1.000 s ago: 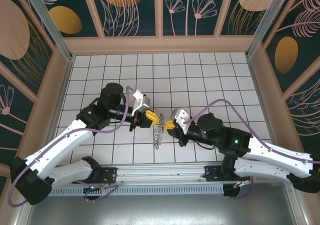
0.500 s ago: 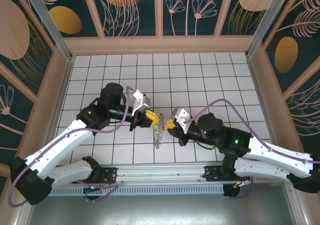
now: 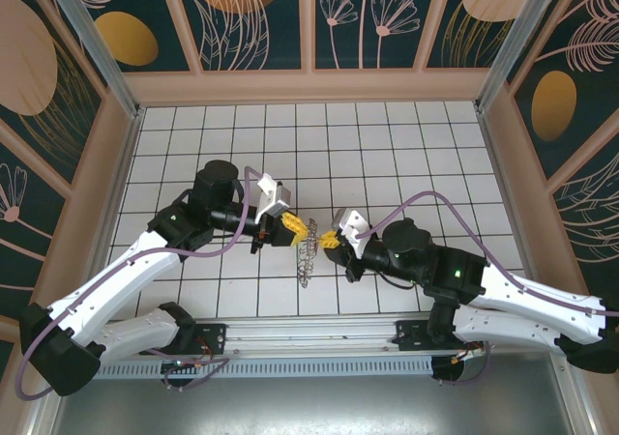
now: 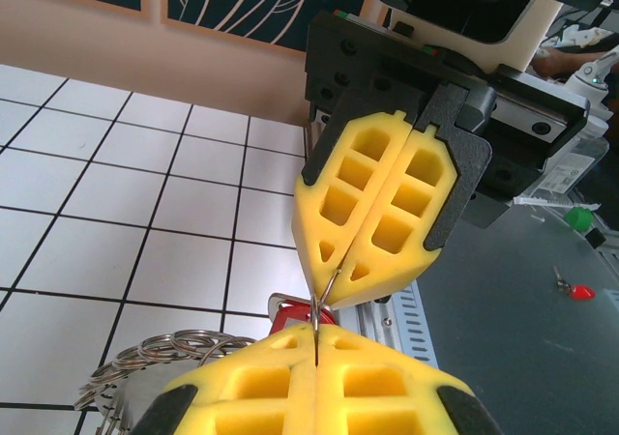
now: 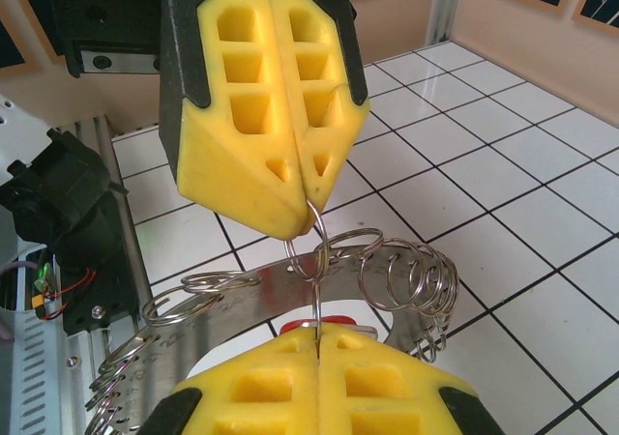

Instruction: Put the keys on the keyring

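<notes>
The keyring (image 3: 308,259) is a flat grey metal band (image 5: 242,295) fringed with several wire split rings (image 5: 426,280), hanging above the white tiled floor between the two arms. My left gripper (image 3: 306,230) and right gripper (image 3: 328,241) meet tip to tip above it. Both are shut on a thin wire ring (image 5: 315,246) that spans from the left fingers (image 5: 261,116) to my right gripper (image 5: 317,331). The keys, a small red piece (image 5: 334,323), sit just under the tips. In the left wrist view it is the red piece (image 4: 295,315) beyond my left gripper (image 4: 316,331).
Wooden walls (image 3: 309,87) close in the tiled floor (image 3: 387,145) on three sides. A metal rail (image 3: 309,333) runs along the near edge by the arm bases. A small red-tipped piece (image 4: 578,291) lies on the grey ledge beyond the rail.
</notes>
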